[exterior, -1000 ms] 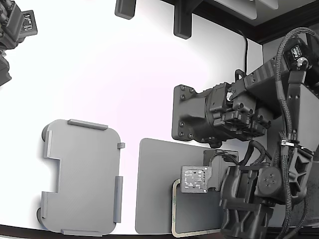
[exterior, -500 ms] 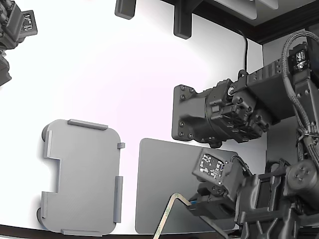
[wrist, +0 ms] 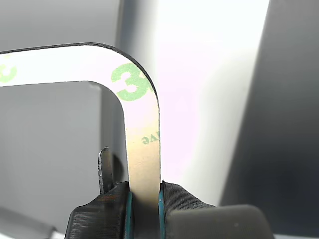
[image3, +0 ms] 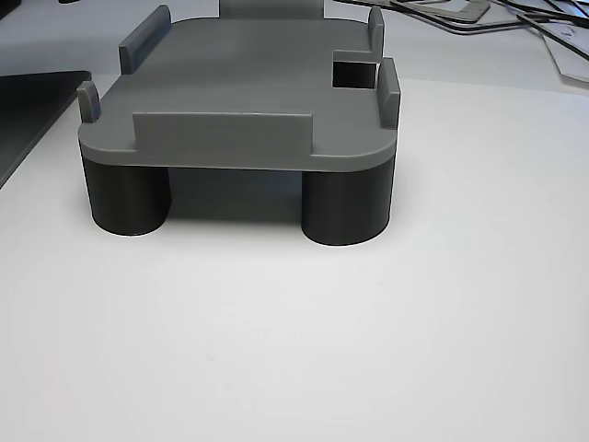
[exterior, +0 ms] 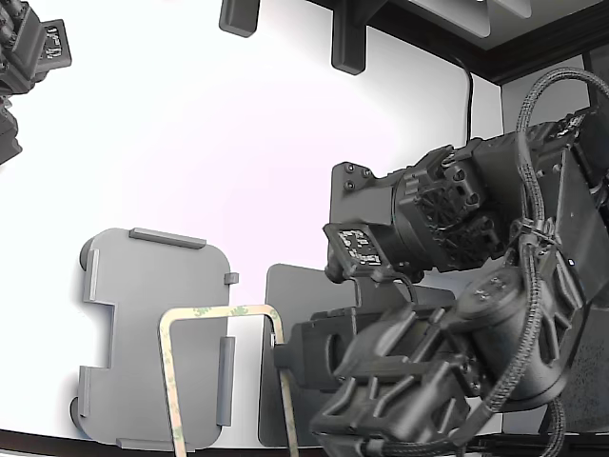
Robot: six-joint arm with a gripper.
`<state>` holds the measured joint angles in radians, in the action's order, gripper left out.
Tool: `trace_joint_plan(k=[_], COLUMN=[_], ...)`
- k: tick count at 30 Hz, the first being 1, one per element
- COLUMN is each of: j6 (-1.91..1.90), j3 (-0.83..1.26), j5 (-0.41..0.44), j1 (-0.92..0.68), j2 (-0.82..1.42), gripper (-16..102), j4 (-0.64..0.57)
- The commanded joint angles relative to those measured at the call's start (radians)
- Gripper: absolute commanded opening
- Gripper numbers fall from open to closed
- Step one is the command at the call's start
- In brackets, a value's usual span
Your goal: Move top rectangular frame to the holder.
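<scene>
Hanging in the exterior view, frame carried aloft, partly over holder, its far corner over the holder's side nearest the mat; rest running off the picture's lower edge. Gripper beside the holder, over the mat's near edge, holding one long side. Skewed to the holder's outline, so likely to land on an edge tab and rest tilted if lowered as it stands. Held by one side only, thin strip, so free end may sag or swing and catch a tab. Holder bare of any part.

Seen from the wrist: fingers clamped on one straight side of the frame, just below a rounded corner; narrow bite, so twisting in the grip possible. Holder behind, blurred.

Seen from the other view: holder on dark round feet, top bare, nothing inside the tabs; frame and gripper out of sight.
</scene>
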<state>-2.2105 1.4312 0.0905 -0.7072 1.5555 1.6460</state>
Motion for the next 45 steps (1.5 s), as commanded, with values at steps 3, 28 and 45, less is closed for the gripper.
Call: trace_joint_plan(k=[3,28,45], j6=[-0.049,0.011,0.015], j3=[-0.091,-0.133,-0.064], j5=[0.031,0.091,0.069], j1=[0.049,0.166,0.179], j2=[-0.064,-0.164,-0.153], gripper=[-11,-6,-2], j4=[0.011,0.006,-0.043])
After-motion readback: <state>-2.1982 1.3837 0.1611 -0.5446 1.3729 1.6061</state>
